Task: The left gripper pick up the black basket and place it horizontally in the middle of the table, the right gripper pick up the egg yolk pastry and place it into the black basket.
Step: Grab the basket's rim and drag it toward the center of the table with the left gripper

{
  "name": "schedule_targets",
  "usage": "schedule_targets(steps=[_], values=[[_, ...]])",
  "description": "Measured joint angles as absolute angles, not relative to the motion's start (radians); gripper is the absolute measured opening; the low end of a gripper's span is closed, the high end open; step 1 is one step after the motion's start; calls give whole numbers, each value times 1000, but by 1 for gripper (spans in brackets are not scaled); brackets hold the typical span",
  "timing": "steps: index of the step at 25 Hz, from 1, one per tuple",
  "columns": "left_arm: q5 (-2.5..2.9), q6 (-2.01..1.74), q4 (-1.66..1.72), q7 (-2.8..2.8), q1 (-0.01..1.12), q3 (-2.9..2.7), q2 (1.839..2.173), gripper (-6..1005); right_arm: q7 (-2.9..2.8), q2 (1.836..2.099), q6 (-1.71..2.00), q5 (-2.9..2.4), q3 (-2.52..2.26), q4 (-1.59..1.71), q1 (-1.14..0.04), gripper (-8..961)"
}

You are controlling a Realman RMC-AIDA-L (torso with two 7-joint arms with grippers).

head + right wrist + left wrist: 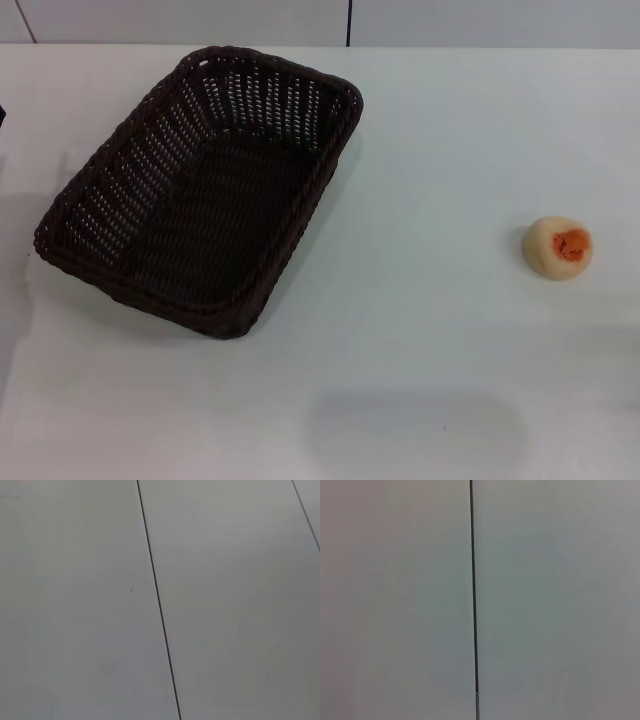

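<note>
- The white desk (420,350) carries both things.
- The black basket (205,190), woven with openwork sides, sits angled on the desk's left.
- The egg yolk pastry (559,247), a pale ball with an orange-red top, lies well apart at right.
- Neither pincer is visible; their state cannot be told.

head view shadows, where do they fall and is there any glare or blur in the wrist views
Head view: even, soft light; the black basket casts a faint shadow along its near left side on the table, and a broad soft shadow patch lies at the near edge; the egg yolk pastry is sharp. Both wrist views: only flat pale panels with dark seams, no glare; neither end effector shows.
</note>
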State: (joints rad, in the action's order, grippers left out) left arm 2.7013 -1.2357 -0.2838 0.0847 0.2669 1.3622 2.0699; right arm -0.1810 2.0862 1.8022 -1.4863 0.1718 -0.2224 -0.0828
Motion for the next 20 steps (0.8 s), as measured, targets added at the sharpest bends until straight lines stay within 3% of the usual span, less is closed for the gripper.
schedule_targets(steps=[14, 20], values=[[2708, -1217, -305, 100, 268, 1354, 2065, 789, -181, 2086, 1802, -1486, 172, -222, -83, 774], [2788, -952, -528, 119, 263, 1361, 2017, 784, -181, 2086, 1802, -1486, 172, -222, -83, 773]])
